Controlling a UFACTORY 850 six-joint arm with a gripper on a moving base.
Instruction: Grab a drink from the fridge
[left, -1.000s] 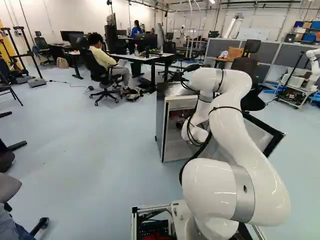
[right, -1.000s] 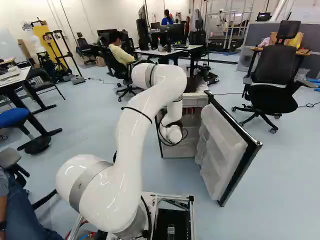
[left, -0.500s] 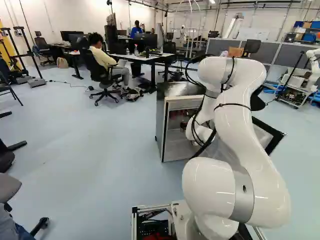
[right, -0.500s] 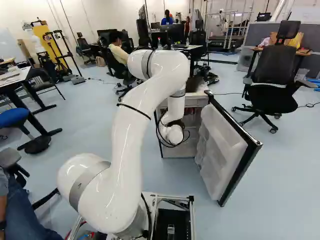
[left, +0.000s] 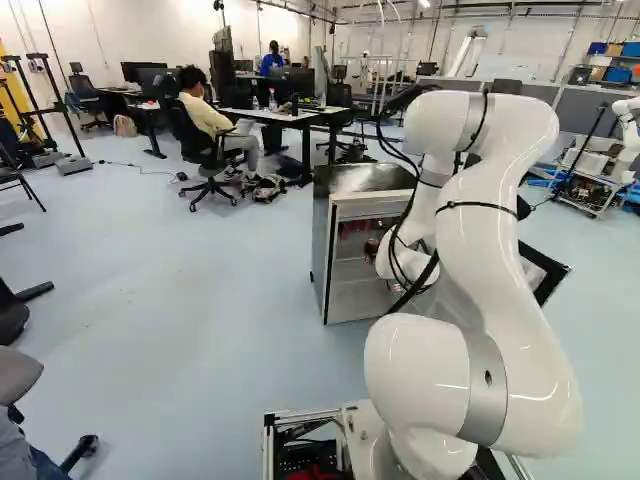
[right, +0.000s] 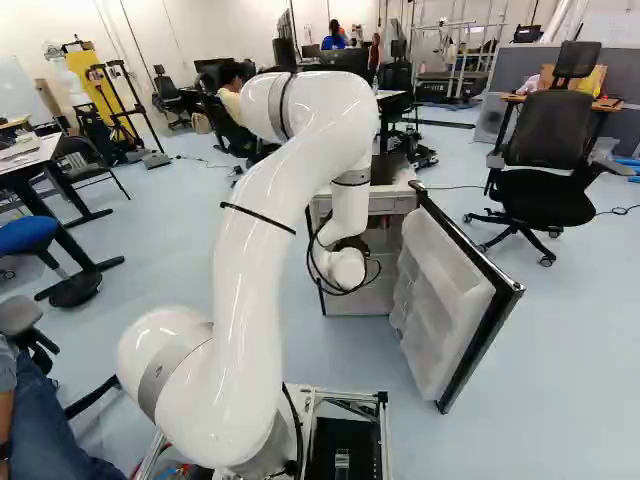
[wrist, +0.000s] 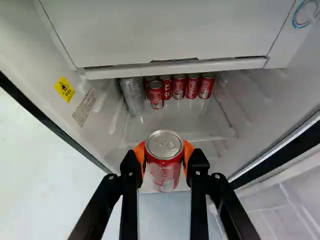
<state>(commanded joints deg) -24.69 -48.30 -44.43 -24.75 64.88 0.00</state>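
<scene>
In the left base view a small dark part of my gripper shows beside the wrist, before the open fridge; its fingertips are hidden there. The wrist view shows the gripper shut on a red drink can, orange pads pressed to both its sides. The can stands upright between the fingers, just in front of the shelf. Deeper inside, several red cans line the back, one small red can stands forward of them, and a silver can is at the row's end.
The fridge door stands wide open to the right of the arm. A white compartment spans the fridge above the shelf. A black office chair is beyond the door. Desks stand behind the fridge, and another robot is far right.
My arm has drawn back from the fridge, its upper bend rising and coming nearer the base, with the wrist shifting slightly right in the left base view. The base and the door have stayed still.
</scene>
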